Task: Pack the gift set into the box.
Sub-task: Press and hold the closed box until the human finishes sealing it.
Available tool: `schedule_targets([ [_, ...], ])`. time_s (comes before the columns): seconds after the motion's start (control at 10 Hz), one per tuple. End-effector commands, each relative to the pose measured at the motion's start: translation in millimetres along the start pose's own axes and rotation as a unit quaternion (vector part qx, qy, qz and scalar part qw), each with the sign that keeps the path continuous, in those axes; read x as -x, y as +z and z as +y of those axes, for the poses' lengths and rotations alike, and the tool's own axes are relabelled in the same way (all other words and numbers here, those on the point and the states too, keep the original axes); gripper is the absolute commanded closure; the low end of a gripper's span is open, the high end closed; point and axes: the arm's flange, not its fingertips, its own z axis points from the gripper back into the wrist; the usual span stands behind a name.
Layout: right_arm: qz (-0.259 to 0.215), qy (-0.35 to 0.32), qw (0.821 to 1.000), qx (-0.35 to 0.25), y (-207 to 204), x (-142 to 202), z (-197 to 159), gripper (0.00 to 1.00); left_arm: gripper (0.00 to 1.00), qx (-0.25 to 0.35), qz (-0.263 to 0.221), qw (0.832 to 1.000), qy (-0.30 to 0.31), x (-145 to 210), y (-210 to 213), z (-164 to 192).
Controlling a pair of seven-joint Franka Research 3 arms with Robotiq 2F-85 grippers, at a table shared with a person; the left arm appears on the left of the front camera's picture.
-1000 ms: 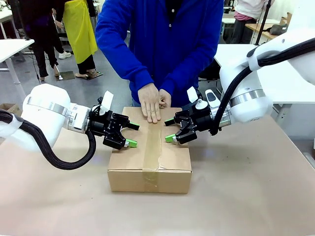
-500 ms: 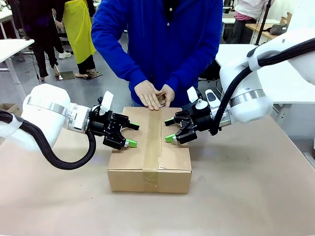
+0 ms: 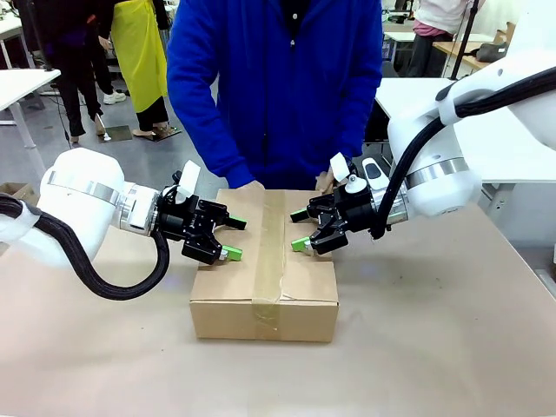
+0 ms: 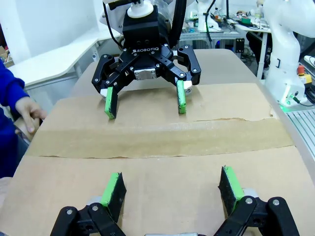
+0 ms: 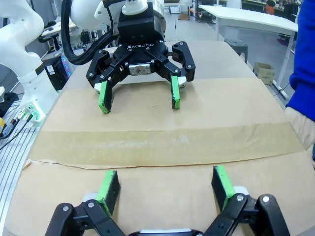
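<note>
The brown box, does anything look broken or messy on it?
Nothing stands out. The brown cardboard box is shut flat, with a strip of brown tape lying smooth along its seam; only the tape's edges look slightly ragged.

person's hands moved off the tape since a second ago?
Yes. The person's hand has pulled back from the tape strip on the box to its far edge, toward the person. The box itself stayed put.

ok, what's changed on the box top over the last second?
The person's hands slid back along the tape off the box top to its far edge, now mostly hidden. Left gripper and right gripper stayed put, jaws open, flanking the taped seam. Box unmoved.
</note>
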Motion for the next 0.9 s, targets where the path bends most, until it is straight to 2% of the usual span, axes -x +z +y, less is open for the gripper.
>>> schedule_targets([
  [0.0, -0.001, -0.004, 1.000, 0.005, -1.5, 2.4, 2.6, 0.00, 0.00, 0.007, 0.004, 1.000, -0.002, 2.2, 0.5, -1.1],
  [0.3, 0.000, 0.000, 1.000, 0.000, 0.1, -0.1, 0.0, 0.00, 0.00, 0.007, 0.004, 1.000, -0.002, 2.2, 0.5, -1.1],
  [0.4, 0.016, -0.003, 1.000, 0.009, -0.9, -8.5, -3.8, 0.00, 0.00, 0.007, 0.004, 1.000, -0.002, 2.2, 0.5, -1.1],
  [0.5, -0.006, -0.008, 1.000, -0.009, 8.8, -15.1, 2.6, 0.00, 0.00, 0.000, 0.000, 1.000, 0.000, 0.0, 0.0, 0.0],
  [0.6, -0.047, 0.013, 0.999, -0.002, 47.1, -28.1, 22.8, 0.00, 0.00, 0.005, -0.048, 0.999, -0.003, -12.2, 46.7, -13.4],
  [0.7, -0.076, 0.007, 0.997, 0.032, 103.2, -35.3, 51.8, 0.00, 0.00, -0.004, -0.109, 0.994, -0.008, -18.2, 105.2, -33.2],
  [0.8, -0.095, 0.002, 0.993, 0.077, 147.0, -30.1, 74.9, 0.00, 0.00, -0.036, -0.144, 0.989, -0.015, -12.1, 148.1, -47.1],
])
